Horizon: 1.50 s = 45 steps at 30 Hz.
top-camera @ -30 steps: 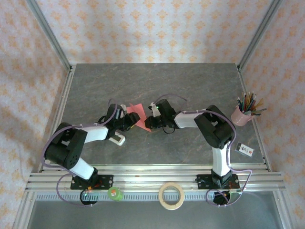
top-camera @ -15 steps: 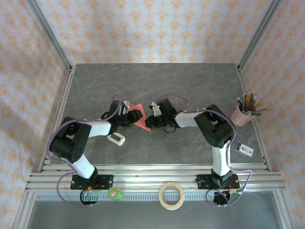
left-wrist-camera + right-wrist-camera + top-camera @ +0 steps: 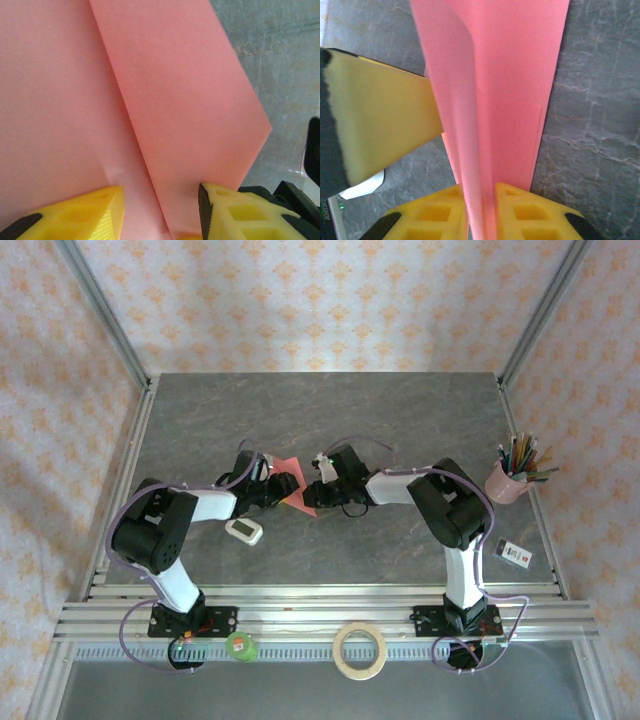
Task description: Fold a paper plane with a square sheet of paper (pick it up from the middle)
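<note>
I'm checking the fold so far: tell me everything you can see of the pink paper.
The pink paper is thin, plain and matte, partly folded: one flap lies over the rest along a straight diagonal crease. It sits on the grey table, near its middle. The right tool stands slightly open around a raised fold; the left tool stands open at its edge.

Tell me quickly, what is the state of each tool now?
Left tool: open, over the thin pink-red paper sheet.
Right tool: slightly open, around a raised fold of that paper sheet.
</note>
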Each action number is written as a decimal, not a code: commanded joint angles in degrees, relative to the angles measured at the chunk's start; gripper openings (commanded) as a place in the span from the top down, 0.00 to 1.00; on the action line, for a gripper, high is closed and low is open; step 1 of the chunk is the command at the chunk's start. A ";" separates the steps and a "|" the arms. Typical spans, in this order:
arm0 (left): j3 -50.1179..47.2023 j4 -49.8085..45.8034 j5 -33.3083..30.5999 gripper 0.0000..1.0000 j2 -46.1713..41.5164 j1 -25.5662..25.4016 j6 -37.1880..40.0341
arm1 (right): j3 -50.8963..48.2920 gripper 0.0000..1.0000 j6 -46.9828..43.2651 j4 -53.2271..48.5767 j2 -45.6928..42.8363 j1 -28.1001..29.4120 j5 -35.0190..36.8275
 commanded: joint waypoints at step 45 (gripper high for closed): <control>-0.16 1.89 2.53 0.73 -6.83 1.01 1.35 | -1.73 0.91 4.10 -4.16 3.64 -1.19 -7.84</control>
